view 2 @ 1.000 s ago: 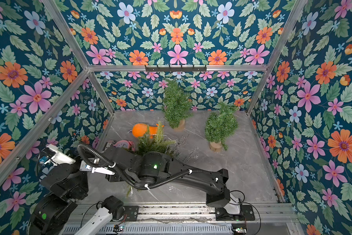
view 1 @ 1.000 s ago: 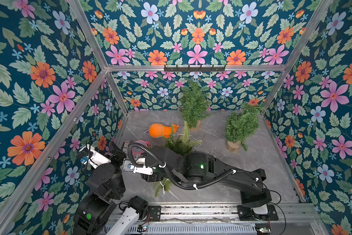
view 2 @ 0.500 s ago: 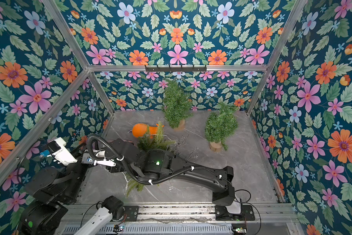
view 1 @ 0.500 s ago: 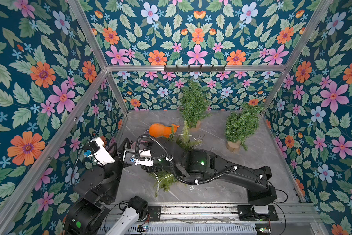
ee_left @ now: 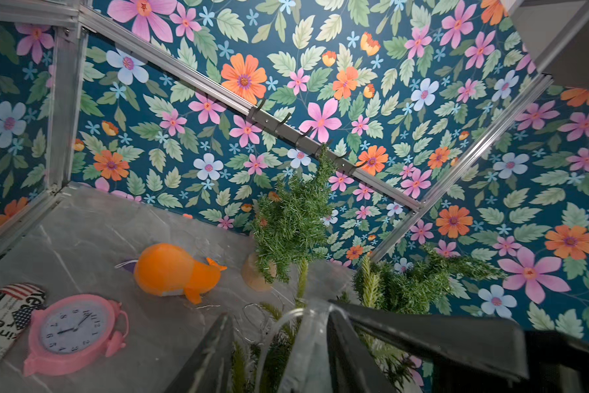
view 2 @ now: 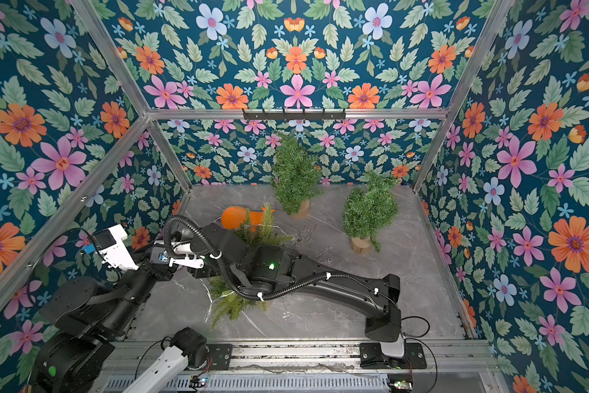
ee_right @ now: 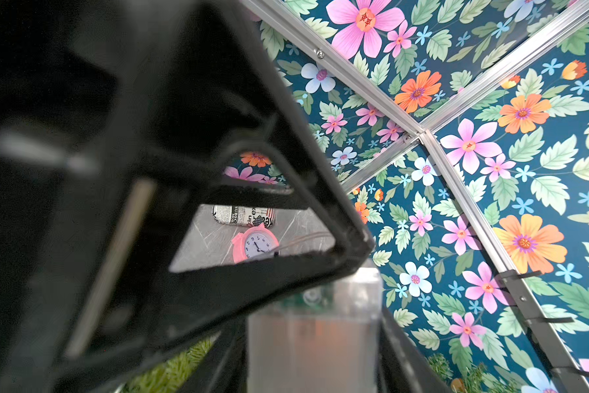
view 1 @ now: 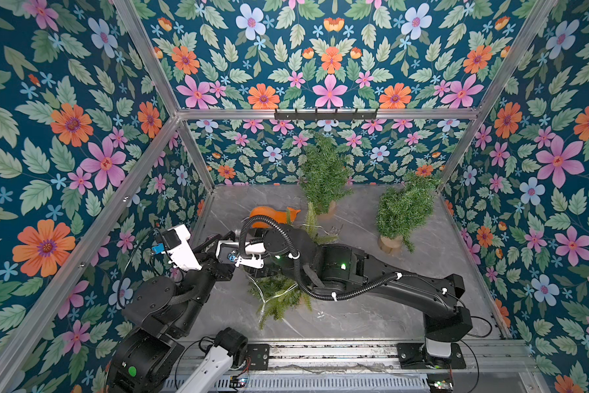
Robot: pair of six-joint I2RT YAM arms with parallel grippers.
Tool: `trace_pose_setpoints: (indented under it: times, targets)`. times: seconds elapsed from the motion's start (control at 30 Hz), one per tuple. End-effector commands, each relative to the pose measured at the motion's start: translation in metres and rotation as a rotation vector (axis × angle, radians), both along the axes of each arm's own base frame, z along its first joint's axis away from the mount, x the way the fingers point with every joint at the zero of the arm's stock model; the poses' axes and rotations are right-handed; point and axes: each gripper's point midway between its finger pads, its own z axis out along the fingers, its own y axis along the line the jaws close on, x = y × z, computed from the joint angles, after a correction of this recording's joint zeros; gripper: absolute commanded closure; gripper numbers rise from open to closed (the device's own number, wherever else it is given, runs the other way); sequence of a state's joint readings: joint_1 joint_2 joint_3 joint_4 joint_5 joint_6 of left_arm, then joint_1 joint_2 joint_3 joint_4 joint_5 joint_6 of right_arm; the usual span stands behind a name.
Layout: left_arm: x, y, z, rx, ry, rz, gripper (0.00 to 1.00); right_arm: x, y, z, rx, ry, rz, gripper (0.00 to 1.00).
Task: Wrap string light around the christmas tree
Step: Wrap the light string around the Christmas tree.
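Showing wrist-side only: pink clock (ee_left: 76,328)

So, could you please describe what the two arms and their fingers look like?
Both arms are black with rounded joints. The right arm carries a ribbed black hose held by white ties, plus green lights. The left arm has a white wrist camera housing and a green dot. Its fingers are dark wedges.

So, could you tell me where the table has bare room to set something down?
Bare table runs along the front, between the centre tree and the right arm's base; also right of the right tree, by the wall. The left side is crowded: both arms, clock, whale.
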State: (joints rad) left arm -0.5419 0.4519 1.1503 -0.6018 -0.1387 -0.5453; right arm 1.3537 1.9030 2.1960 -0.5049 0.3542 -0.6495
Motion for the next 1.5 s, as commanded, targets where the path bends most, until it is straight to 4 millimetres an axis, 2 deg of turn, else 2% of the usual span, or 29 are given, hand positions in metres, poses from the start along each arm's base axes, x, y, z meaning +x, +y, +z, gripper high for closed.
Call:
trace_pose_setpoints:
  times: [0.0,0.27,0.4,0.57,0.63,0.8,0.93,1.03,1.27,1.3,1.37,1.47]
  targets:
    - [-0.005,-0.009,0.004,-0.054,-0.001,-0.061,0.52,0.000,0.002,0.017,0.071,-0.004,0.009,0.78]
    - [0.004,-0.016,-0.014,-0.047,0.071,-0.067,0.53,-0.002,-0.003,0.019,0.090,0.027,0.021,0.78]
    - [0.008,-0.019,-0.019,-0.061,0.077,-0.069,0.59,-0.007,-0.007,0.022,0.108,0.040,0.040,0.77]
    - [0.012,-0.023,-0.017,-0.079,0.070,-0.080,0.75,-0.008,-0.010,0.021,0.102,0.048,0.040,0.76]
    - [0.015,-0.023,-0.018,-0.080,0.078,-0.071,0.84,-0.007,-0.011,0.020,0.101,0.049,0.037,0.74]
    - [0.023,-0.018,-0.026,-0.082,0.097,-0.020,0.99,-0.007,-0.014,0.018,0.104,0.056,0.030,0.59]
    - [0.026,-0.011,-0.029,-0.091,0.101,0.028,0.99,-0.007,-0.018,0.022,0.123,0.061,0.028,0.34]
    - [0.025,-0.004,-0.030,-0.112,0.097,0.061,0.99,-0.009,-0.023,0.031,0.158,0.062,0.029,0.23]
    - [0.010,0.006,-0.036,-0.214,0.103,0.065,1.00,-0.019,-0.042,0.052,0.258,0.107,0.052,0.17]
    - [0.007,0.008,-0.037,-0.223,0.103,0.065,1.00,-0.023,-0.055,0.067,0.298,0.105,0.061,0.16]
    - [0.001,0.010,-0.038,-0.237,0.105,0.056,1.00,-0.026,-0.062,0.073,0.327,0.114,0.069,0.15]
    - [-0.007,0.007,-0.030,-0.260,0.085,0.011,0.98,-0.027,-0.072,0.078,0.361,0.116,0.061,0.14]
